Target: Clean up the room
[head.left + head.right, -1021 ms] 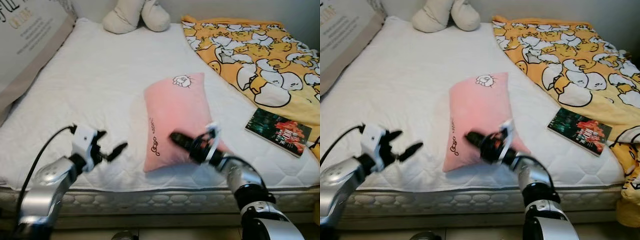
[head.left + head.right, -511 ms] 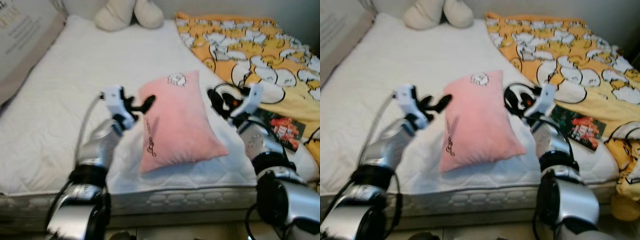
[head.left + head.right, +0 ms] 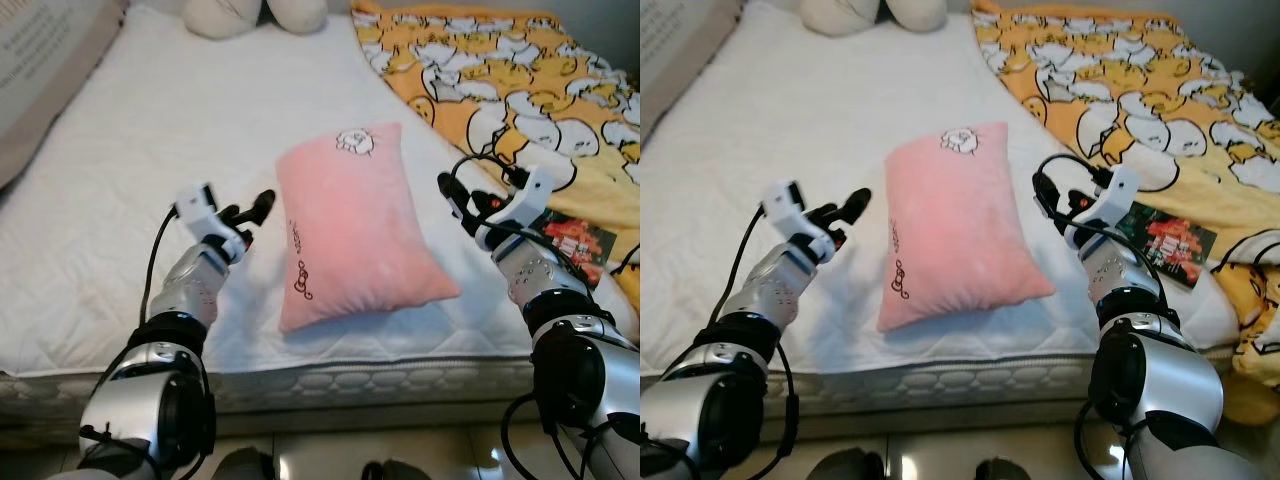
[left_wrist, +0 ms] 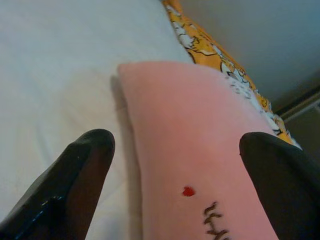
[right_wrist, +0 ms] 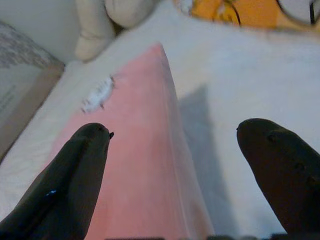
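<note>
Both arms had pulled back a bit vs. half a sec. earlier; the left gripper (image 3: 254, 212) sat lower, just beside the pink pillow (image 3: 355, 225), prob. not touching. The right gripper (image 3: 462, 192) flanked the other side. Both had fingers spread, holding nothing. Pillow lay flat near the mattress (image 3: 150, 150) front edge, w/ a book (image 3: 575, 232) by the yellow blanket (image 3: 520, 70).

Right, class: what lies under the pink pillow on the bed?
The pink pillow rests on the white quilted mattress, which shows all around it. Whatever might lie directly beneath the pillow is covered and cannot be seen.
</note>
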